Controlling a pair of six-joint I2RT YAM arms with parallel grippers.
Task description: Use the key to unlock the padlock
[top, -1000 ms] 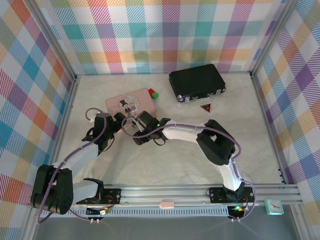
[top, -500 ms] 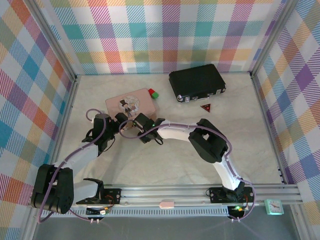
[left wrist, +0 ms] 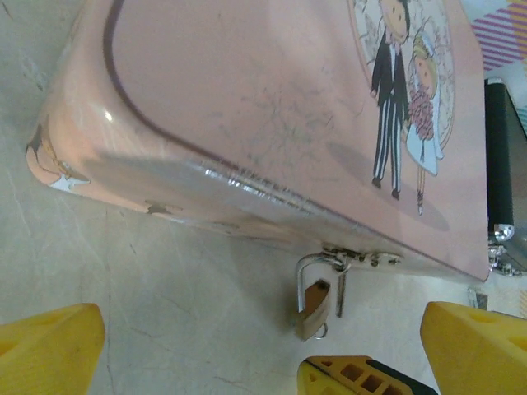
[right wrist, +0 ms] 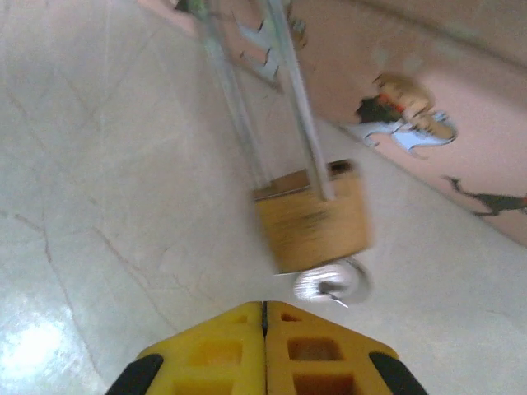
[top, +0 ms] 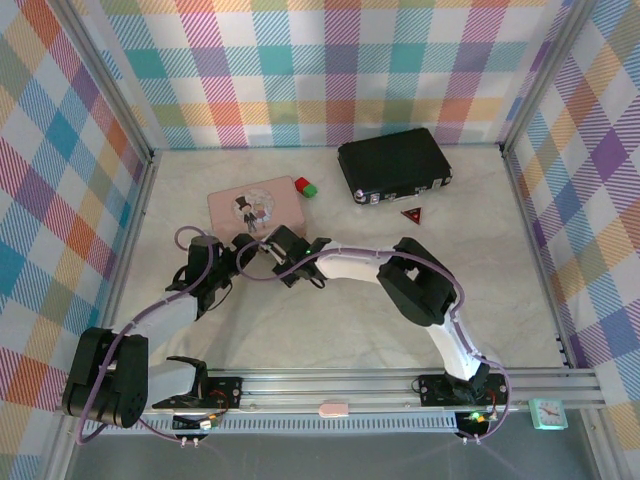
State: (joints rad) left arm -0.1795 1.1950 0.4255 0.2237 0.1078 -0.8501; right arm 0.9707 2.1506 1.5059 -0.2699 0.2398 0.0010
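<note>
While the right fingers are pressed together just below it, the brass padlock looks unlocked. Its shackle is out of the body on one side and threaded through the hasp of the pink tin, so the lock hangs just over the worktop. A small silvery piece under the body, probably the key, sits beside those fingertips, seemingly ungripped, with the turn and release done. The left fingers stand wide apart, facing the tin. No brand or writing is legible; the lid carries a cartoon bride and groom.
</note>
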